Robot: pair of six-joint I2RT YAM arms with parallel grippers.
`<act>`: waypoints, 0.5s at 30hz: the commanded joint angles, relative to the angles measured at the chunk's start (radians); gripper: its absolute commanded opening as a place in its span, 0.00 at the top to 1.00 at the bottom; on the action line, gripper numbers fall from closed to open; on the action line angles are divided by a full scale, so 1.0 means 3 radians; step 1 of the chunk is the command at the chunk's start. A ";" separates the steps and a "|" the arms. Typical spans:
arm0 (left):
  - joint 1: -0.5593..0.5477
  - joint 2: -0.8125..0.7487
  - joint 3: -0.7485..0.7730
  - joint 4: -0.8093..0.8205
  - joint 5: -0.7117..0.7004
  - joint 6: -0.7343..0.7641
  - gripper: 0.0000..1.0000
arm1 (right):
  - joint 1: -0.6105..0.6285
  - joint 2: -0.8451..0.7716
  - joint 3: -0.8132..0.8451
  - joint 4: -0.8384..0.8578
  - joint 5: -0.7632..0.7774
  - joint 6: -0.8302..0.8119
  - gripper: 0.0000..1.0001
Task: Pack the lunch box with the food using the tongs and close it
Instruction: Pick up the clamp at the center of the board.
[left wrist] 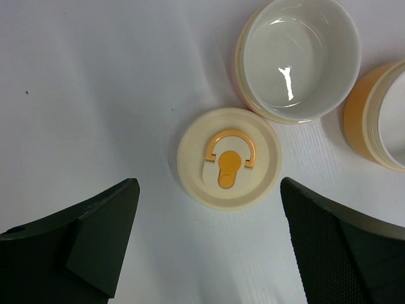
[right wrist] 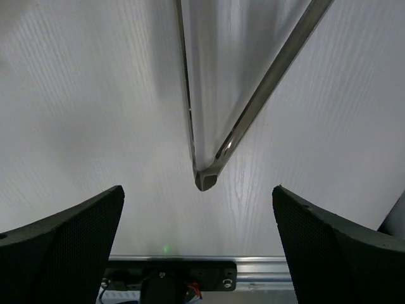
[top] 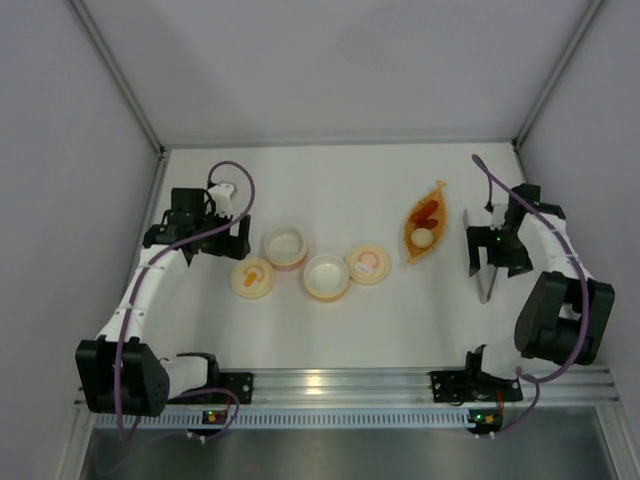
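The lunch box lies apart on the table: a cream lid with an orange tab [top: 252, 278] [left wrist: 228, 166], an open white-lined tub [top: 285, 247] [left wrist: 297, 57], an orange tub [top: 326, 277] [left wrist: 376, 117] and a second lid [top: 367, 263]. My left gripper [top: 243, 240] [left wrist: 209, 215] hangs open above the first lid, holding nothing. The food, two red-orange pieces [top: 428, 209] and a beige ball [top: 422, 237], rests in the orange leaf dish [top: 412, 247]. Silver tongs [top: 484, 285] [right wrist: 205, 177] lie flat, their joined end toward the near edge. My right gripper [top: 490, 262] [right wrist: 197, 209] is open over that end.
The enclosure's side walls stand close to both arms. An aluminium rail [top: 340, 385] [right wrist: 253, 259] runs along the near table edge just beyond the tongs' joined end. Purple cables loop over both arms.
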 commanded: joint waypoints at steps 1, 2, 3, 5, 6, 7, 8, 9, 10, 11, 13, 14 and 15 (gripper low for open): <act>0.0015 0.0025 0.0013 0.0210 0.0049 0.0062 0.02 | -0.0057 0.0129 0.0058 -0.0058 0.0168 -0.0002 0.01; 0.0015 0.0035 0.0018 0.0210 0.0044 0.0072 0.02 | -0.0057 0.0155 0.0048 -0.0027 0.0173 0.0009 0.01; 0.0015 0.0040 0.0024 0.0210 0.0044 0.0087 0.02 | -0.0057 0.0211 0.0033 0.0044 0.0174 0.0019 0.01; 0.0015 0.0081 0.0034 0.0220 0.0044 0.0103 0.02 | -0.0062 0.0273 0.0012 0.0116 0.0173 0.0039 0.01; 0.0015 0.0091 0.0034 0.0225 0.0049 0.0118 0.02 | -0.0067 0.0339 0.0007 0.0157 0.0174 0.0044 0.01; 0.0015 0.0121 0.0039 0.0225 0.0049 0.0123 0.02 | -0.0068 0.0375 0.0002 0.0228 0.0168 0.0049 0.01; 0.0015 0.0132 0.0044 0.0235 0.0044 0.0123 0.02 | -0.0068 0.0446 -0.0003 0.0269 0.0254 0.0055 0.01; 0.0015 0.0152 0.0049 0.0235 0.0049 0.0138 0.02 | -0.0078 0.0482 -0.0008 0.0305 0.0235 0.0055 0.01; 0.0015 0.0168 0.0049 0.0225 0.0064 0.0149 0.02 | -0.0108 0.0513 -0.0008 0.0371 0.0215 0.0065 0.01; 0.0015 0.0188 0.0054 0.0225 0.0075 0.0169 0.02 | -0.0119 0.0574 -0.0008 0.0413 0.0204 0.0075 0.01; 0.0015 0.0198 0.0044 0.0230 0.0116 0.0179 0.02 | -0.0139 0.0626 -0.0019 0.0489 0.0077 0.0095 0.01; 0.0015 0.0198 0.0034 0.0246 0.0126 0.0179 0.02 | -0.0154 0.0641 -0.0034 0.0611 0.0046 0.0111 0.01; 0.0015 0.0198 0.0014 0.0281 0.0121 0.0179 0.02 | -0.0154 0.0672 -0.0054 0.0663 -0.0010 0.0121 0.01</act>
